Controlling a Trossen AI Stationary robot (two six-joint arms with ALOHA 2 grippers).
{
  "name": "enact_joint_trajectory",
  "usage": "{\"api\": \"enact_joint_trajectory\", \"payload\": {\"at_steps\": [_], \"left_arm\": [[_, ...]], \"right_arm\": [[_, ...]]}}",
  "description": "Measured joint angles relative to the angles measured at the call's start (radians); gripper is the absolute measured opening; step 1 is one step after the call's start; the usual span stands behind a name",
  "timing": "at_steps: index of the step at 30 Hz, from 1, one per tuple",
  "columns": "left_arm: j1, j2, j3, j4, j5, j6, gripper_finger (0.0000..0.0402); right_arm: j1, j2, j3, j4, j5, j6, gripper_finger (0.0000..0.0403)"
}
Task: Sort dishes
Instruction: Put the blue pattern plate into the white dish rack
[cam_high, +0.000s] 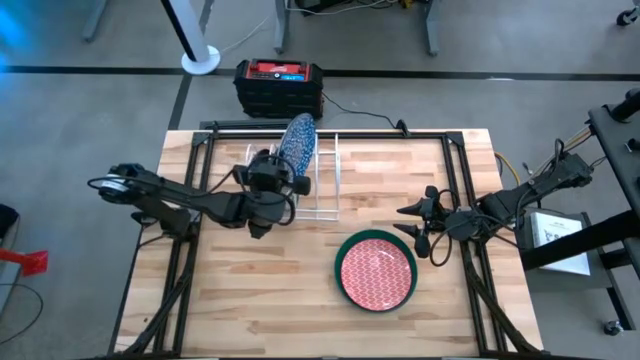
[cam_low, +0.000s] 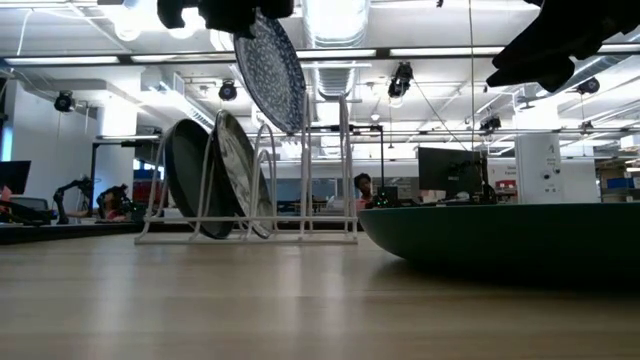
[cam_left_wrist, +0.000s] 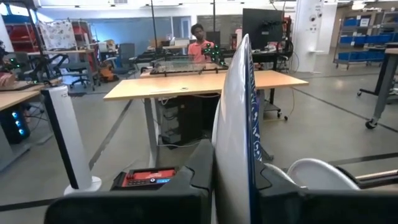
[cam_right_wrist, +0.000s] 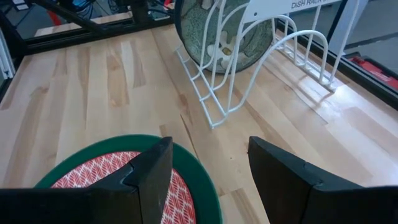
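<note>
My left gripper (cam_high: 272, 186) is shut on a blue-and-white speckled plate (cam_high: 298, 143), held on edge above the white wire rack (cam_high: 320, 185). In the low view the plate (cam_low: 270, 68) hangs tilted over the rack (cam_low: 300, 200). A dark plate (cam_low: 188, 180) and an olive mottled plate (cam_low: 238, 170) stand in the rack's slots. A red-and-white patterned plate with a dark green rim (cam_high: 377, 272) lies flat on the table. My right gripper (cam_high: 425, 226) is open and empty just past that plate's far right rim; its wrist view shows the plate (cam_right_wrist: 106, 180) below its fingers. My left gripper pinches the speckled plate's rim (cam_left_wrist: 235, 165) between its two fingers (cam_left_wrist: 200, 168), one finger on each face. The fingers come about level from the table's near side. The plate stands on edge, tilted, lifted clear of the table above the rack.
A black and red box (cam_high: 279, 86) stands beyond the table's far edge. Black frame bars (cam_high: 190, 250) run along the table's left and right sides. Bare wood lies at the table's near left (cam_high: 240, 290). A person sits in the room behind.
</note>
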Motion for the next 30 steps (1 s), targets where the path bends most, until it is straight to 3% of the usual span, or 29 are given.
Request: {"api": "enact_joint_trajectory", "payload": {"at_steps": [30], "left_arm": [[0.013, 0.205, 0.0, 0.043, 0.002, -0.128, 0.0007]], "right_arm": [[-0.002, 0.0, -0.012, 0.001, 0.01, 0.007, 0.0201]]}}
